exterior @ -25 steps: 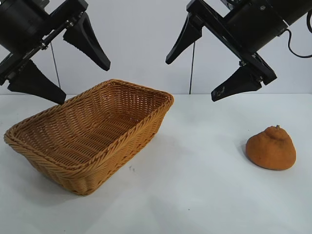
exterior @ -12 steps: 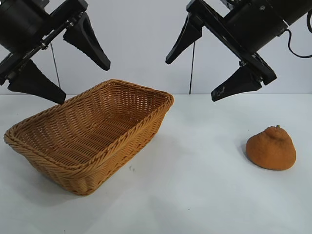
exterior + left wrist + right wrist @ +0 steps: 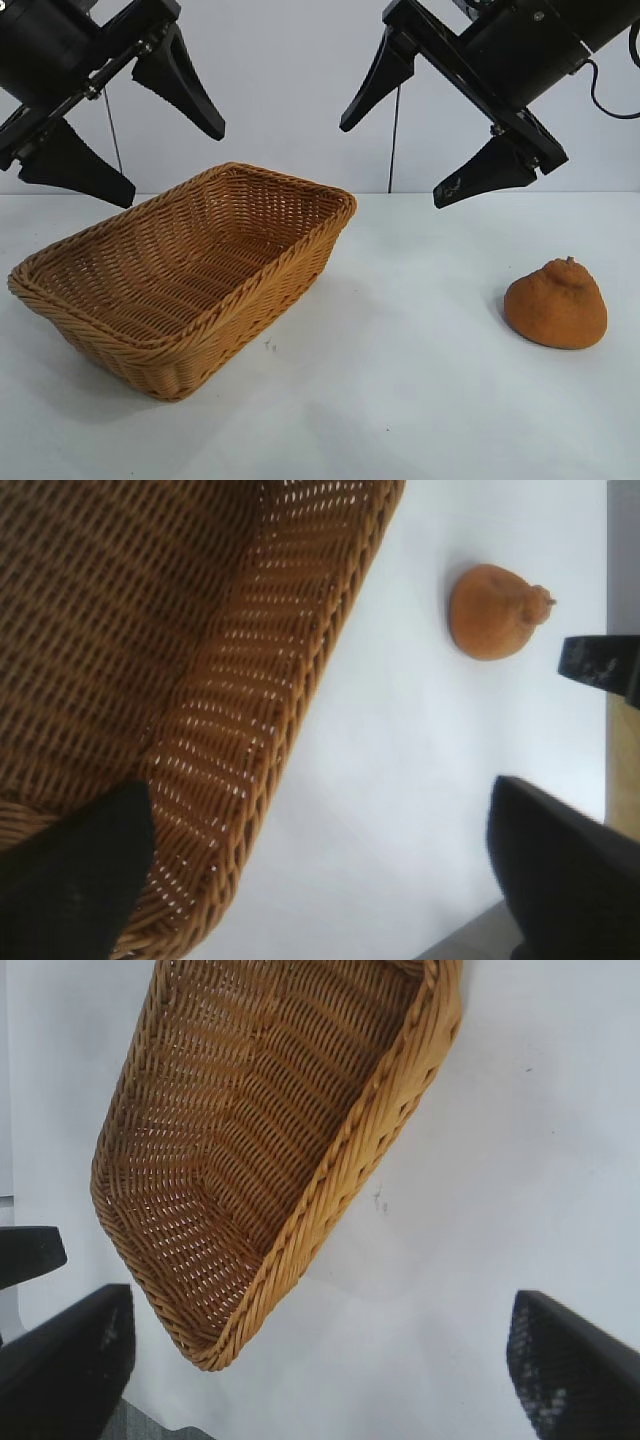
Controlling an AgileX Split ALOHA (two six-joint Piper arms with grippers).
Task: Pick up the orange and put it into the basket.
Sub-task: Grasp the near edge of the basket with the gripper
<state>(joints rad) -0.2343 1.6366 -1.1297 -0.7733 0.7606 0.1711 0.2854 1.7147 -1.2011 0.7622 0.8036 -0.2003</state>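
The orange (image 3: 556, 305), dull and bumpy with a small stem nub, sits on the white table at the right, clear of both arms. It also shows in the left wrist view as the orange (image 3: 495, 612). The golden-brown wicker basket (image 3: 240, 320) stands tilted at the left with nothing in it. My left gripper (image 3: 170, 165) hangs open above the basket's far left rim. My right gripper (image 3: 392, 165) hangs open high over the table's middle, up and to the left of the orange. Neither holds anything. In the right wrist view only the basket (image 3: 340, 1170) shows; the orange is out of that view.
The white table (image 3: 400, 400) spreads between basket and orange, with a tiny dark speck (image 3: 267, 346) beside the basket. A pale wall stands behind the arms.
The left gripper has edged up very slightly. The orange, the basket and the right gripper have not moved.
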